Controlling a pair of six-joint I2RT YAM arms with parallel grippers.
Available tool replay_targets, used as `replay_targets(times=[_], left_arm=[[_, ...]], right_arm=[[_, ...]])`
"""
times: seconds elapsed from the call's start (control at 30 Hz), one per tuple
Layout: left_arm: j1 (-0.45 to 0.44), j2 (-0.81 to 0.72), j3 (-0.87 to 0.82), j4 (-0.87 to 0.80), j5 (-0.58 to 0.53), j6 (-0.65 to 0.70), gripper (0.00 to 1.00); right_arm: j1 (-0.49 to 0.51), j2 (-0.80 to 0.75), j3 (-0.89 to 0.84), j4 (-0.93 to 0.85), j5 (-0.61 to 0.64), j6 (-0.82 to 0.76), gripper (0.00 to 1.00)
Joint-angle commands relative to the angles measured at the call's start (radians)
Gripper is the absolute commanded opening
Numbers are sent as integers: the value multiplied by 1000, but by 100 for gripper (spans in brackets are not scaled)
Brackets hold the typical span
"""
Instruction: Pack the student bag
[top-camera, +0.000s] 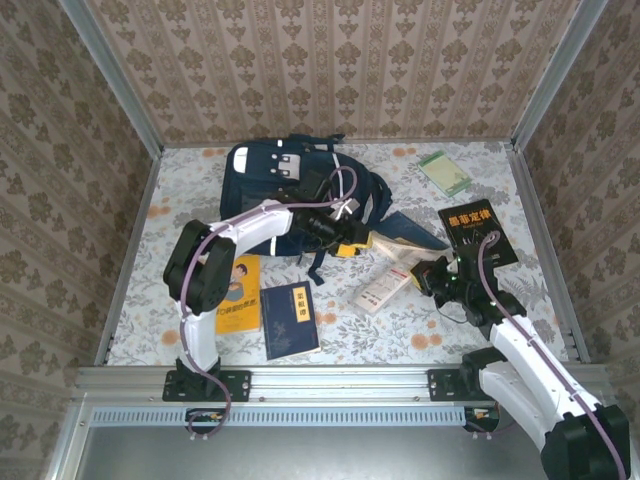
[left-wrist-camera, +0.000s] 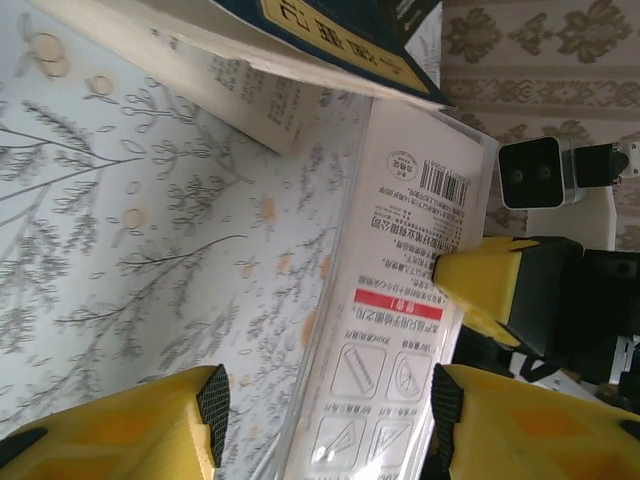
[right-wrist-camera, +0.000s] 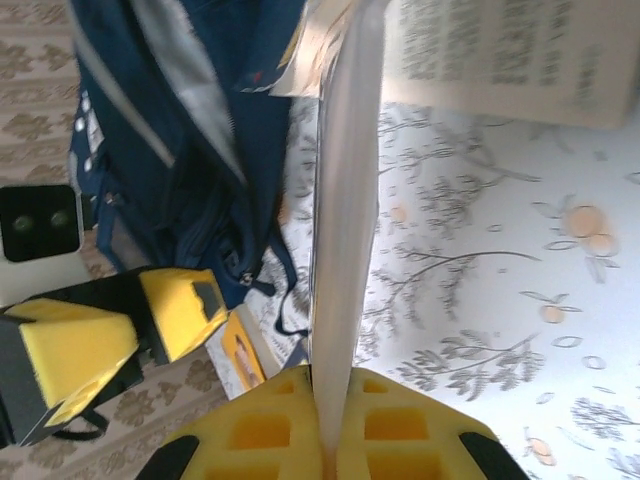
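Right tool (right-wrist-camera: 325, 405) pinches a flat white plastic packet (right-wrist-camera: 336, 200); left tool (left-wrist-camera: 325, 400) hangs open nearby; next it probably goes into the big navy-blue fabric student bag (top-camera: 262, 180).

1. One student bag (top-camera: 262, 175).
2. Four books: a yellow book (top-camera: 238, 293), a navy book (top-camera: 290, 320), a black book (top-camera: 478, 233) and a blue-covered book (top-camera: 412, 232) lying partly open.
3. One thin green pad (top-camera: 445, 172).
4. One flat clear packet (top-camera: 383, 287), printed with ruler and protractor outlines.
5. Two grippers, each with yellow fingers: the left gripper (top-camera: 362, 245) and the right gripper (top-camera: 425, 273).
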Motion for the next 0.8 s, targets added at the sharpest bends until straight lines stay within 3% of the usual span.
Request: replay_targets(times=[0.0,0.23,0.43,0.77], left_arm=[[-16,-1,4,82,51,-83,59],[-34,0,-19,179,79,-161,58],[-37,-5,-92,469,153,-369,52],[-18,21,-166,930,214,-691,12]], right_arm=[[23,21,53,153,-24,-16,3],[38,46,66,294,23,-52,0],[42,93,71,385,86,-57,0],[40,178,118,418,109,-65,0]])
